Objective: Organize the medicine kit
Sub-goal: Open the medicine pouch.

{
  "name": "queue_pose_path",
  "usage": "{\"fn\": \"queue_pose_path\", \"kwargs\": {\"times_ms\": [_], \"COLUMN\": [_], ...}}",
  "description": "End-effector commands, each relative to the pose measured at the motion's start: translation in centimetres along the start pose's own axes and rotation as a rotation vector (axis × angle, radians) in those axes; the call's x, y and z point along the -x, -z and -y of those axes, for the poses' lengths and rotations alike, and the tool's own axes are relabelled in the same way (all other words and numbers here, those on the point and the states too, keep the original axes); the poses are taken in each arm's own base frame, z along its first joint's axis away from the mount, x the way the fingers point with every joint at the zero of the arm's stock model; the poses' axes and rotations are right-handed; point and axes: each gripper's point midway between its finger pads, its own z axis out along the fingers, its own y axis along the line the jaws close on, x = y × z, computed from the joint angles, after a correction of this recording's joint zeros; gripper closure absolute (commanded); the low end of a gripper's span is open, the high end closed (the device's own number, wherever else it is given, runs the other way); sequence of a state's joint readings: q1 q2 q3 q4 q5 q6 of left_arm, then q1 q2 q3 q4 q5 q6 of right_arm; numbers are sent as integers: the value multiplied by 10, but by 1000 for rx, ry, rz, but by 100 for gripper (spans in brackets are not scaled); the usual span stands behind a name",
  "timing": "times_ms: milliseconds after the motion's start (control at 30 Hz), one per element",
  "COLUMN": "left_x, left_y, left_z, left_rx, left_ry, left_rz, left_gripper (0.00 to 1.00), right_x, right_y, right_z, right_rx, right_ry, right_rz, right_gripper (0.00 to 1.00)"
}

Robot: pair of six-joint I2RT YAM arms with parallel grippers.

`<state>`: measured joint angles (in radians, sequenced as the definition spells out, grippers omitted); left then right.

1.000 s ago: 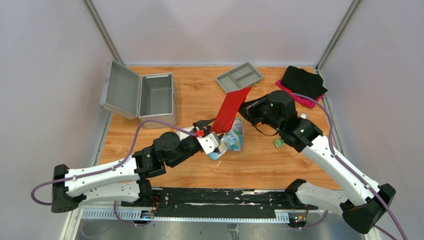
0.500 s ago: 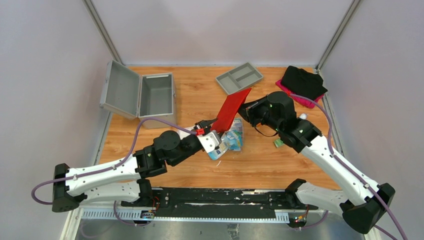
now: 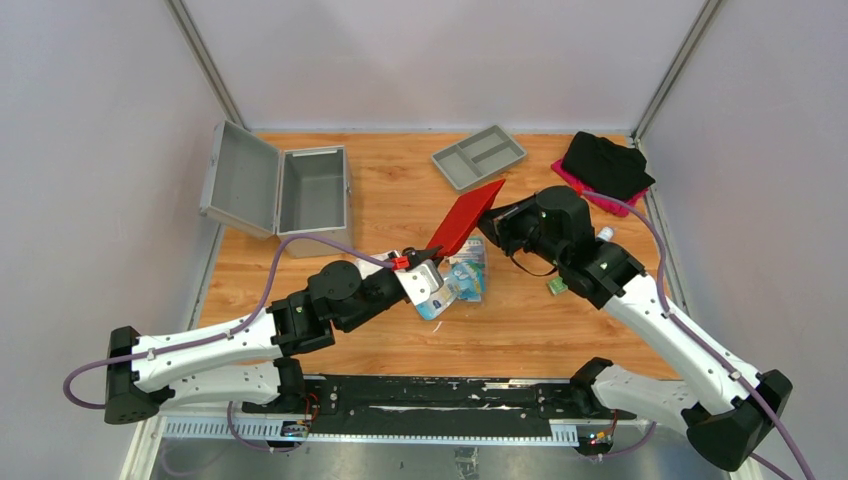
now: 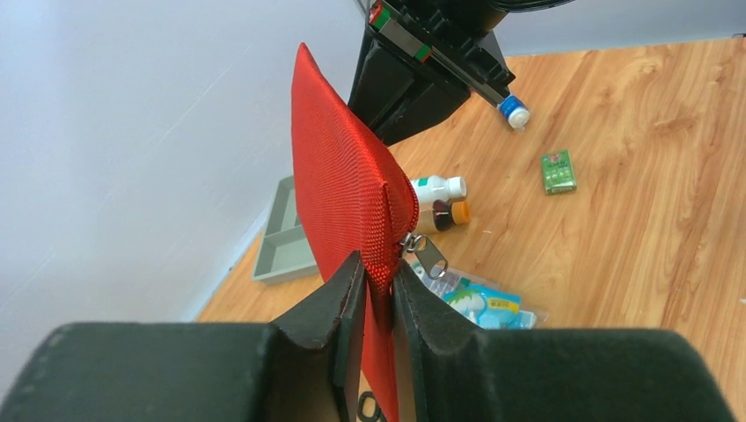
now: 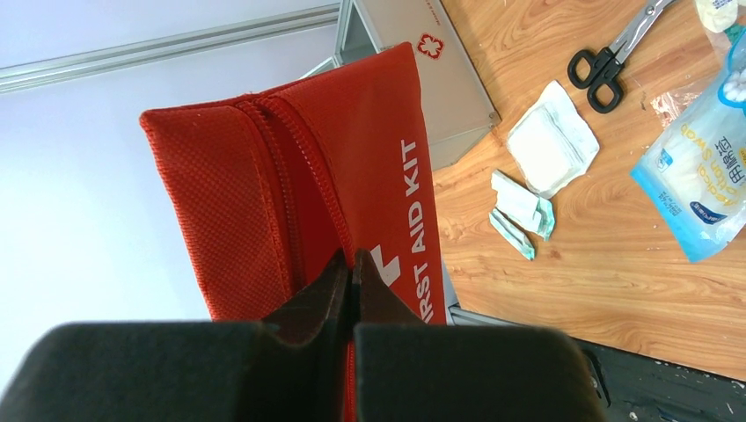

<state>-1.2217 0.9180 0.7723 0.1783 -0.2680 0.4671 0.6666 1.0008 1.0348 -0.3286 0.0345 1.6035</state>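
The medicine kit (image 3: 312,190) is a silver-grey metal case standing at the back left with its lid (image 3: 240,178) swung open; its side with a red cross shows in the right wrist view (image 5: 431,79). A red "FIRST AID KIT" pouch (image 3: 466,217) hangs tilted above the table between both arms. My left gripper (image 3: 428,257) is shut on the pouch's lower end (image 4: 343,185), right beside the zipper pull (image 4: 431,258). My right gripper (image 3: 497,215) is shut on the upper end (image 5: 352,158), next to the zipper seam.
A grey compartment tray (image 3: 479,156) lies at the back, with black cloth (image 3: 605,165) at the back right. Under the pouch lie a cotton swab bag (image 3: 462,283), small bottles (image 4: 437,189), a green box (image 3: 556,286), scissors (image 5: 616,53) and gauze (image 5: 550,145).
My left gripper has closed onto the pouch's lower end. The pouch has barely moved.
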Motion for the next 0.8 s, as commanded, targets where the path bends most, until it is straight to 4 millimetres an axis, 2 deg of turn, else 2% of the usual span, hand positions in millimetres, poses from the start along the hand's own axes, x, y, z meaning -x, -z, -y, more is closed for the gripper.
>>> {"fn": "queue_pose_path", "kwargs": {"times_ms": [0, 233, 367, 600, 667, 767], "left_x": [23, 21, 18, 10, 7, -1], "left_y": [2, 3, 2, 8, 10, 12], "left_z": [-9, -9, -10, -33, -36, -39], "left_rx": [24, 30, 43, 198, 219, 245], "left_ry": [27, 48, 80, 210, 225, 227], "left_rz": [61, 54, 45, -16, -38, -81], "left_gripper": [82, 98, 100, 100, 100, 100], "right_x": [10, 10, 7, 13, 16, 23], "right_y": [2, 1, -1, 4, 8, 18], "right_z": [2, 2, -2, -4, -3, -4], "right_rx": [10, 7, 27, 55, 63, 87], "right_ry": [-19, -16, 15, 97, 121, 177], "right_rz": [44, 45, 34, 62, 81, 113], "right_gripper": [100, 100, 96, 62, 56, 52]}}
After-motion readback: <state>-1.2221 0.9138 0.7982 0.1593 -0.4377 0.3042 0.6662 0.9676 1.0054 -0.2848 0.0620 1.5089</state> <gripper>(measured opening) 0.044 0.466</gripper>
